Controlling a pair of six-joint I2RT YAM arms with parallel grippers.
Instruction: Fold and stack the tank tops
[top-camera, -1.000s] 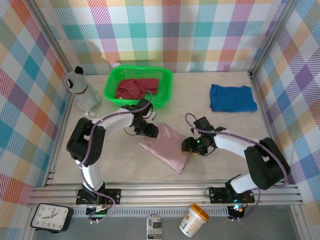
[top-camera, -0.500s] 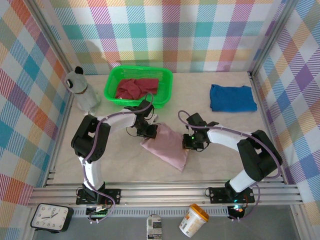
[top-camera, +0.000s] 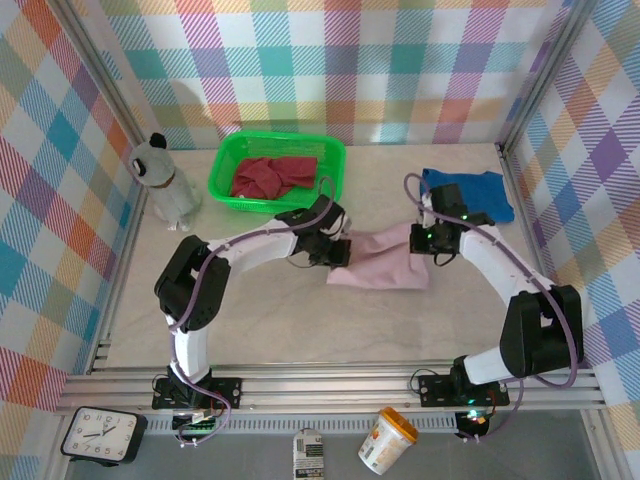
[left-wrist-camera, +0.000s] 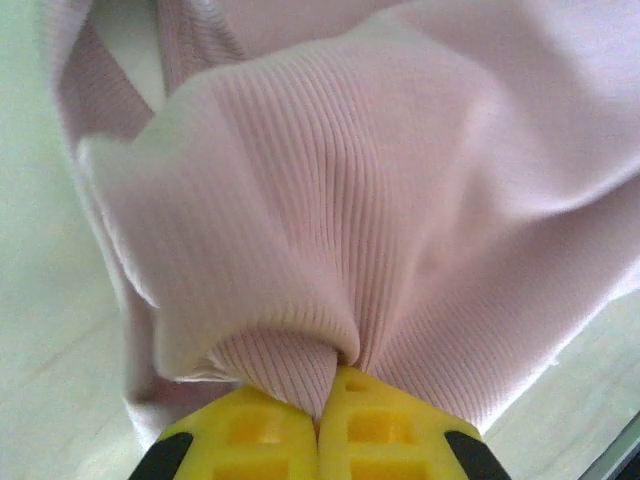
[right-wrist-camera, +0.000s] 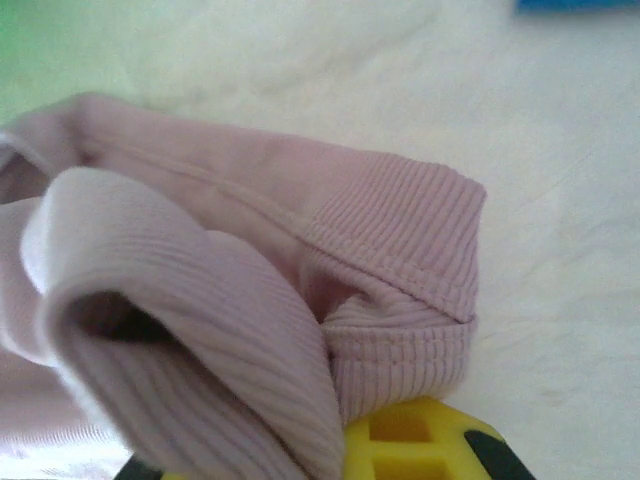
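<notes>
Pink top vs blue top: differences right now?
Pink top is mauve; blue top is royal blue. Pink top is pinched by left gripper and right gripper, bunched between them mid-table; blue top lies flat, ungripped, at the far right. Both are outside the green basket.

The mauve-pink tank top (top-camera: 385, 265) is soft and finely ribbed. It is bunched up and drawn out sideways over the middle of the counter (top-camera: 300, 320). Its left end is pinched in the left fingers (left-wrist-camera: 270, 440) and its right end in the right fingers (right-wrist-camera: 400, 440). The royal blue tank top (top-camera: 465, 196) lies folded flat at the far right, just beyond the pink one's right end. The dark red tank top (top-camera: 270, 177) sits crumpled inside the green basket (top-camera: 220, 170), well to the left.
</notes>
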